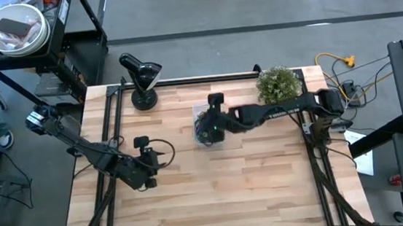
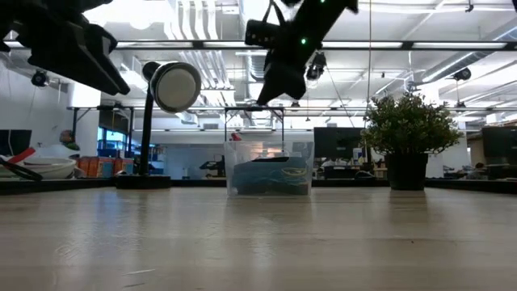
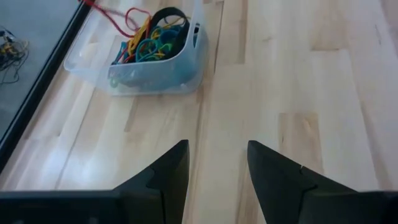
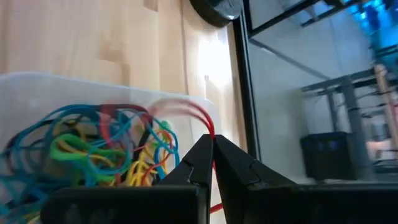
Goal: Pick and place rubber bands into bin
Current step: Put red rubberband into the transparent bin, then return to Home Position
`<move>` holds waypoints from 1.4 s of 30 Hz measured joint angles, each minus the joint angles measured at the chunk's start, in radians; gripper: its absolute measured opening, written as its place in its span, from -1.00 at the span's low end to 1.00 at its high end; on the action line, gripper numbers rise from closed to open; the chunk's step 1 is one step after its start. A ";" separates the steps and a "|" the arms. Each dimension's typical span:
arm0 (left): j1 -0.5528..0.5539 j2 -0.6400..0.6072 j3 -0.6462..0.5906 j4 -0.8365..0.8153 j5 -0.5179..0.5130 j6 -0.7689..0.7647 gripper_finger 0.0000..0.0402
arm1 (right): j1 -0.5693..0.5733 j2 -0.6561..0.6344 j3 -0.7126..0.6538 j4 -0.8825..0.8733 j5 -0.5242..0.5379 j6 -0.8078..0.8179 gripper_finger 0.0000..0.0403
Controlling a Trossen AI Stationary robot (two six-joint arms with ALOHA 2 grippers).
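Note:
The bin (image 1: 204,127) is a clear tub standing mid-table, and it holds a tangle of blue, green, yellow and red rubber bands (image 3: 149,43). My right gripper (image 4: 212,142) hangs above the bin (image 2: 271,170), slanting down, shut on a red rubber band (image 4: 186,111). My left gripper (image 3: 217,155) stands open over bare wood at the table's left (image 1: 150,169), pointing toward the bin with nothing between its fingers. My right gripper pinches the red rubber band (image 4: 208,127) between the tips of its two fingers, coming from above at a slant. The band trails away from the fingertips over the bin's rim. I cannot tell whether its far end lies on the bands inside.
A black desk lamp (image 1: 140,78) stands at the far left of the table and a potted plant (image 1: 279,84) at the far right. A white bowl (image 1: 11,31) sits on a shelf beyond the table's left corner. Bare wood lies in front of the bin.

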 joint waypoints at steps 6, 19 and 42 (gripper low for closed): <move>0.000 -0.017 -0.022 0.009 -0.002 0.000 -0.26 | -0.105 0.000 -0.018 0.031 -0.167 0.016 -0.96; 0.000 -0.017 -0.017 0.031 -0.003 0.001 -0.26 | -0.238 0.000 -0.136 0.148 -0.486 0.034 -0.96; 0.000 -0.011 -0.025 0.485 -0.003 0.279 -0.26 | -0.233 -0.033 -0.120 0.159 -0.584 0.004 -0.31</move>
